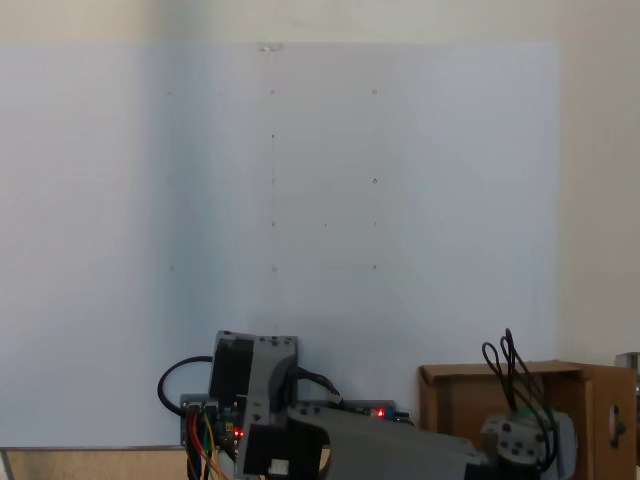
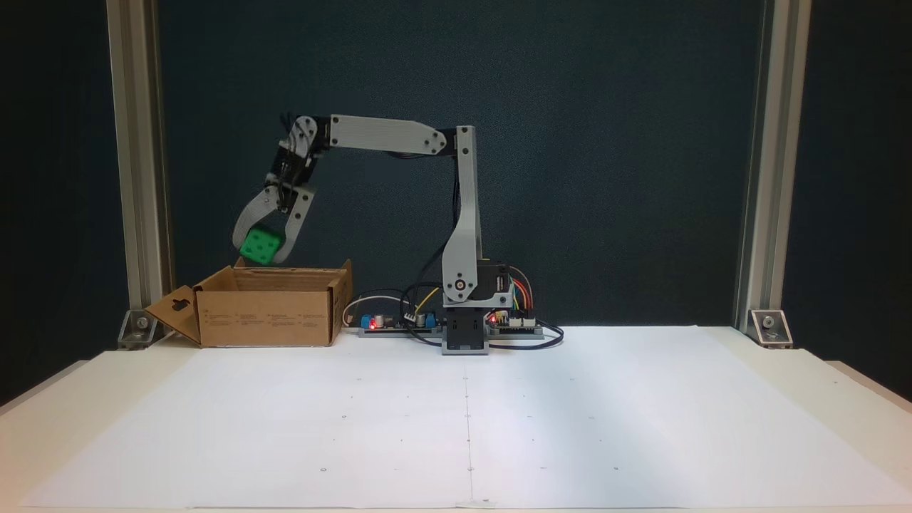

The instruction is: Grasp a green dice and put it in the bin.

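In a fixed view the green dice (image 2: 260, 246) hangs just above the open top of the bin (image 2: 267, 313), a brown cardboard box at the left of the table. My gripper (image 2: 261, 249) points down over the box and is shut on the dice, one finger on each side. In a fixed view from above, the bin (image 1: 455, 415) sits at the bottom right. The arm (image 1: 400, 435) reaches over it, and a sliver of the green dice (image 1: 527, 409) shows beside the wrist.
The arm's base (image 2: 464, 335) and its circuit boards (image 2: 399, 324) with cables stand at the back middle of the white sheet (image 2: 463, 420). Metal frame posts (image 2: 139, 164) rise at both back corners. One box flap (image 2: 174, 313) folds outward to the left.
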`<state>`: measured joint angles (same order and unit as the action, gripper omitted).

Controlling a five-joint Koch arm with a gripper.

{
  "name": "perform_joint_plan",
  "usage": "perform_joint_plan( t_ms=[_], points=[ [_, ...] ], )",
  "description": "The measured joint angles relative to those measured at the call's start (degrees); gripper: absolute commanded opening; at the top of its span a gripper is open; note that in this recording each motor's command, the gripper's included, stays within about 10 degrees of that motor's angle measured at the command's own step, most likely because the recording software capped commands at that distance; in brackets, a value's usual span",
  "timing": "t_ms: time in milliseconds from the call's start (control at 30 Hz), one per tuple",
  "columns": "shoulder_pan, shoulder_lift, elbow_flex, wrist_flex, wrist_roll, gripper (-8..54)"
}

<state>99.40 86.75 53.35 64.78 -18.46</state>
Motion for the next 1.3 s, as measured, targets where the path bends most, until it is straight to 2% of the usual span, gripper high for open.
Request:
perform_joint_plan(
  t_ms=[900,933,1000,1033,1100,1300],
  points=[
    [2.29,-4.48,0.0,10.11,-3.6,11.4],
    [2.2,-4.48,0.0,10.46,-3.6,12.6],
    [2.29,-4.57,0.0,10.81,-3.6,31.3],
    [2.37,-4.83,-0.09,10.9,-3.6,33.1],
    [2.46,-5.8,0.0,11.07,-3.6,40.6],
    [2.55,-5.89,-0.09,11.07,-3.6,42.0]
  ],
)
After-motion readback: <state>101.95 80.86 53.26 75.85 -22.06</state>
